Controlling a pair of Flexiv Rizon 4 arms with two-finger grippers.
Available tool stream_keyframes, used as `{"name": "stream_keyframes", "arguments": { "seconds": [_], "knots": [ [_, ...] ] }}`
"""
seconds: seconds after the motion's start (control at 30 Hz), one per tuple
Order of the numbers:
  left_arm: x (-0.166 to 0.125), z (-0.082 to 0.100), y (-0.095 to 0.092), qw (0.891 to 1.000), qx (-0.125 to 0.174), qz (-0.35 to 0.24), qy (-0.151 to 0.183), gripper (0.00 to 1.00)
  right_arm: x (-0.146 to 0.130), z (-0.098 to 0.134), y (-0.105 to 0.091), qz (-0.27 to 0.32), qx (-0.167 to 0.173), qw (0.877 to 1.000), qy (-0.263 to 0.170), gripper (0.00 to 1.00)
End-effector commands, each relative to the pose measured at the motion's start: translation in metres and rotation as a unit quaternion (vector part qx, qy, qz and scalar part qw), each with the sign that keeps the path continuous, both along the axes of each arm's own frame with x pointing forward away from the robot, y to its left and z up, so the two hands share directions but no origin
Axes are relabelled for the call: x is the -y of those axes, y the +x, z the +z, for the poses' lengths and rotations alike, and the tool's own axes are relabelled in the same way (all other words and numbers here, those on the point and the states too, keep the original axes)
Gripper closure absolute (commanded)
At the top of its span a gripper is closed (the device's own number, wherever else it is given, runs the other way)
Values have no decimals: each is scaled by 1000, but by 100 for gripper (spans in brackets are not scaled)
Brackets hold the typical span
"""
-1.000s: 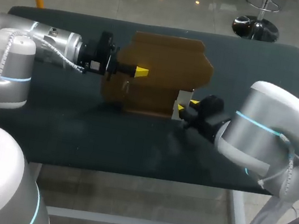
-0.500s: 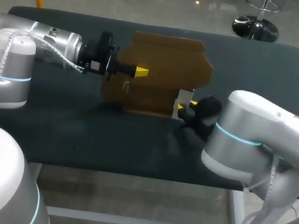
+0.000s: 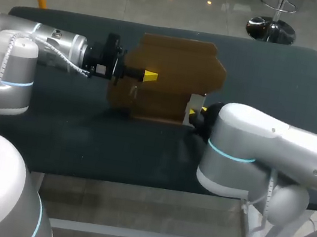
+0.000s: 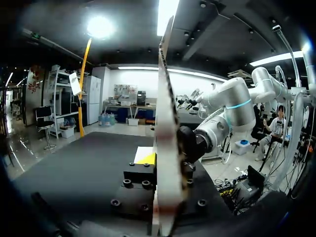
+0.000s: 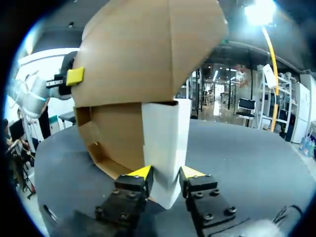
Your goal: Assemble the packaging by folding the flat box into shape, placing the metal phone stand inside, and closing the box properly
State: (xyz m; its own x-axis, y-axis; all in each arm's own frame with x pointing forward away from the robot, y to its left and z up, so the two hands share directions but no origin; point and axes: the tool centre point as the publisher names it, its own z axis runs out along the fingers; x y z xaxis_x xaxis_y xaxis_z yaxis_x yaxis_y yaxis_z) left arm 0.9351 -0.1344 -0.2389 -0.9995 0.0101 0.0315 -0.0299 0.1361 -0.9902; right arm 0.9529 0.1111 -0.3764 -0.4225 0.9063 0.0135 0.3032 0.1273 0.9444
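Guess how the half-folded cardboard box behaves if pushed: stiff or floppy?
Probably floppy: the cardboard box is thin sheet, edge-on in the left gripper. Likely light; one pinch holds it upright. The white flap between the right fingers may hinge at creases.

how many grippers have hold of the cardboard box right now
1. The left gripper clamps the cardboard box by its upper panel; the right gripper is still closing on the white flap at the box's lower near corner.

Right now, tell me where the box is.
In the head view the box stands upright mid-table, its left part pinched by the left fingers and its white flap, low at its right, between the still-open right fingers.
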Motion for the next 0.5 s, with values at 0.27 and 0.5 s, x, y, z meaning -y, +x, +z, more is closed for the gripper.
{"name": "stream_keyframes", "arguments": {
  "seconds": [0.27,0.5],
  "knots": [
    [1,-4,0,1000,0,-2,-1,100,-5,-4,7,-112,11,993,-30,73],
    [1,-4,0,1000,0,-2,-1,100,-4,-3,9,-117,8,993,-25,82]
  ]
}}
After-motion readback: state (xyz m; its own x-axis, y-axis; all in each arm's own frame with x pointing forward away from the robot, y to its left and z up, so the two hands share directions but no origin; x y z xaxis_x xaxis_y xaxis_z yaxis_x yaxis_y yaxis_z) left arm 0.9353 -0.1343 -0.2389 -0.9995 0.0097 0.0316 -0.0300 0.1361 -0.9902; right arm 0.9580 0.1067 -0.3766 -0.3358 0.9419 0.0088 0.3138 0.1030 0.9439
